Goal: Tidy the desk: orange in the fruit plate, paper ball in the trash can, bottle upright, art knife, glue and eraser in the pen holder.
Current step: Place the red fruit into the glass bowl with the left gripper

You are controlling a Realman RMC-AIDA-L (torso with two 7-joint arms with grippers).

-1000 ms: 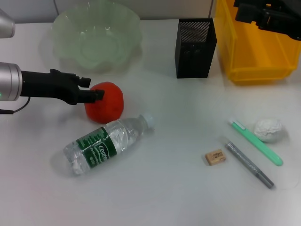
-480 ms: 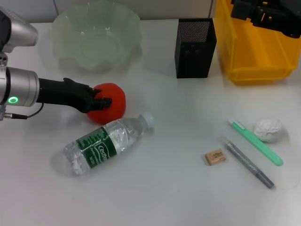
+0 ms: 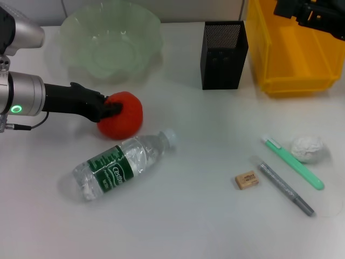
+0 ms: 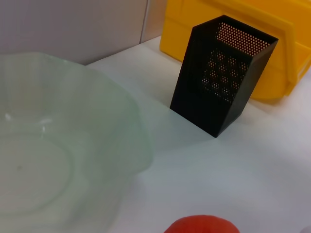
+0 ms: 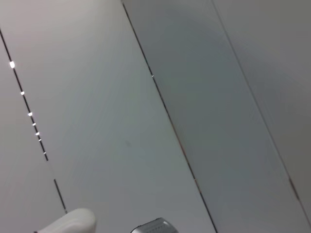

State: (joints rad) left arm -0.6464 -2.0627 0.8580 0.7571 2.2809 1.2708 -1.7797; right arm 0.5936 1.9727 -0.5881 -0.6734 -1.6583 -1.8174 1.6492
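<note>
My left gripper [image 3: 112,108] reaches in from the left and is shut on the left side of the orange [image 3: 123,116], which sits just in front of the fruit plate [image 3: 152,28]. The left wrist view shows the orange's top [image 4: 204,225], the fruit plate's rim [image 4: 138,131] and the pen holder [image 4: 221,77]. In front of the orange the bottle [image 3: 118,166] lies on its side. At the right lie the eraser [image 3: 247,179], a grey glue stick [image 3: 285,189], the green art knife [image 3: 294,162] and the paper ball [image 3: 308,149]. The pen holder [image 3: 223,56] stands beside the trash can [image 3: 294,65].
My right gripper [image 3: 310,13] is parked high at the back right, above the yellow trash can [image 4: 291,63]. The right wrist view shows mostly grey wall panels. White desk surface lies between the bottle and the eraser.
My left gripper moved right onto the orange and took hold of it. Gripper and orange have since shifted slightly upward in the head view. The right arm barely moved.
</note>
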